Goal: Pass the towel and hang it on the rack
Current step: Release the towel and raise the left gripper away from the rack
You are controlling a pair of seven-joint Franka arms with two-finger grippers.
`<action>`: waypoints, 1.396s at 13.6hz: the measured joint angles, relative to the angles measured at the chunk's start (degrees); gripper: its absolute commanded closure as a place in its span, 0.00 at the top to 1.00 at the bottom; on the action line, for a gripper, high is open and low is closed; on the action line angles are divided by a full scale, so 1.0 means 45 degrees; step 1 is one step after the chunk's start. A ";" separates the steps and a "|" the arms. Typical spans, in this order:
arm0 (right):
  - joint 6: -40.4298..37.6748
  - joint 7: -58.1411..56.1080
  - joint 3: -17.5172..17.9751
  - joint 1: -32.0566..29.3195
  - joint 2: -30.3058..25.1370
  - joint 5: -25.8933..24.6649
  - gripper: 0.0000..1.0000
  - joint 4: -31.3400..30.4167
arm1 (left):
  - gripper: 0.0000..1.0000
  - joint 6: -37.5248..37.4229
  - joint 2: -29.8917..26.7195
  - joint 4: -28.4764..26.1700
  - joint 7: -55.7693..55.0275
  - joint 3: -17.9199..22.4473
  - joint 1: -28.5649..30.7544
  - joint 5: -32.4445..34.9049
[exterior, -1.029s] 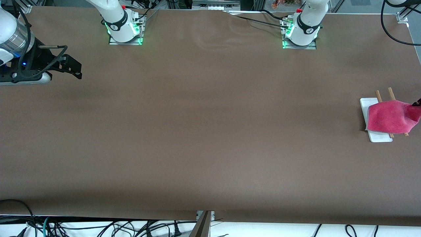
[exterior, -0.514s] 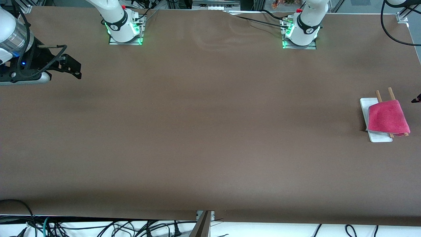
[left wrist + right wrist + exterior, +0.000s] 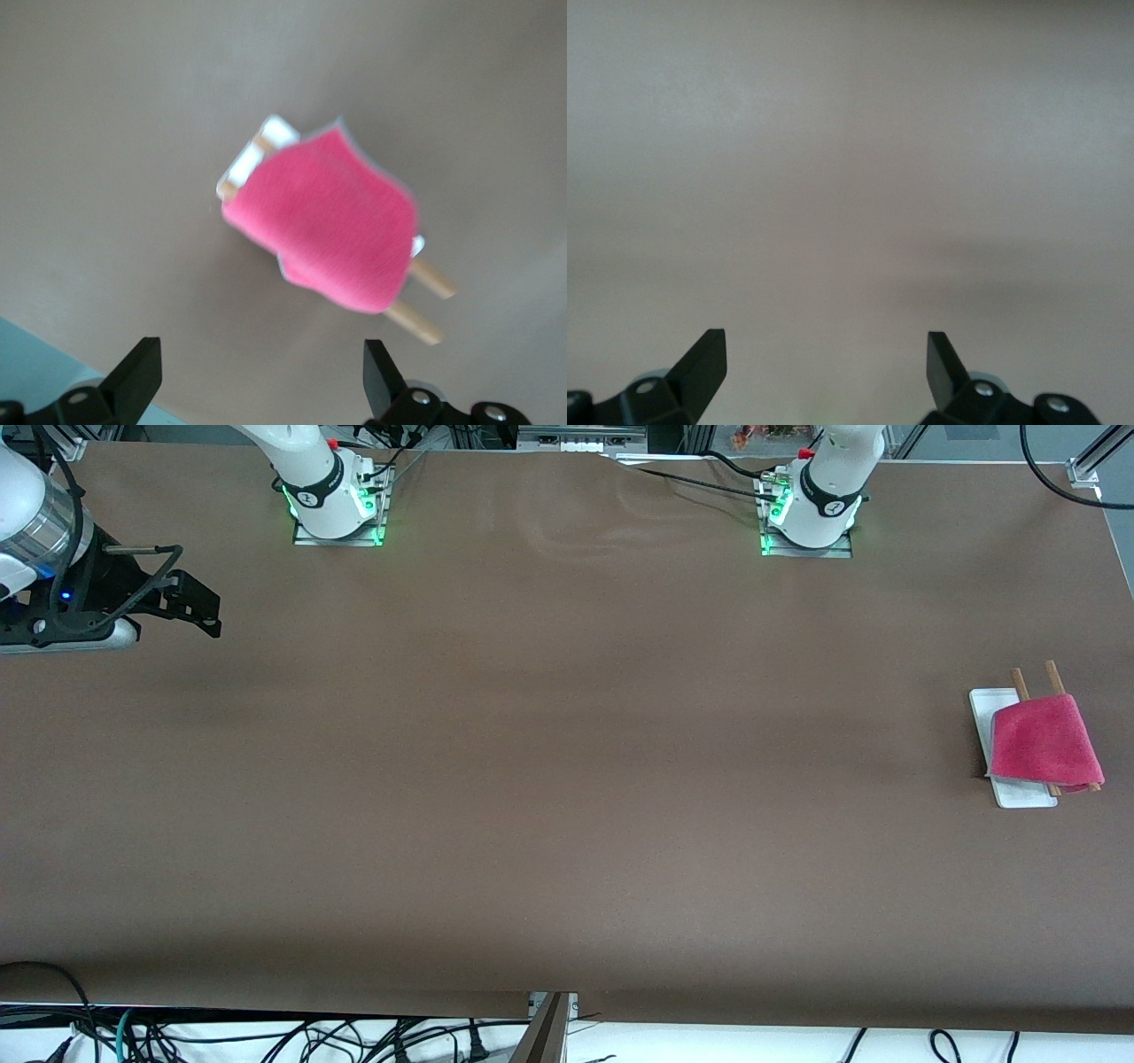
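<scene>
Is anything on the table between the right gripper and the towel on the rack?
No. The front view shows only bare brown table between the open right gripper and the towel, which is draped over the rack.

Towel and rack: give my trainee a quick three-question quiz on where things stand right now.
1. True or false: the towel is draped over the rack.
2. Which gripper shows its jaws open? A) left only B) right only C) both
3. Fill in: the rack stands toward the ____ arm's end of the table.

Key:
1. True; it covers both rods and nothing grips it.
2. C; the left gripper is up over the rack, the right gripper waits over bare table at its own end.
3. left
</scene>
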 measured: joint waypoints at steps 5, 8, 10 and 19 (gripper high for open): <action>-0.0006 0.0000 0.0003 0.0003 0.0004 0.0000 1.00 0.0000 | 1.00 -0.2194 -0.1157 -0.0016 -0.5137 -0.1571 -0.1694 -0.0059; -0.0006 0.0000 0.0004 0.0006 0.0004 0.0000 1.00 -0.0001 | 1.00 -0.2806 -0.1312 -0.0030 -0.9073 -0.3655 -0.1768 -0.0066; -0.0007 0.0000 0.0006 0.0008 0.0005 0.0000 1.00 -0.0001 | 1.00 -0.2911 -0.1565 -0.0048 -1.1723 -0.4515 -0.2076 -0.0095; -0.0007 0.0000 0.0007 0.0011 0.0010 0.0000 1.00 -0.0006 | 1.00 -0.0254 -0.5337 -0.3874 -1.6555 -0.0388 -0.6334 -0.2102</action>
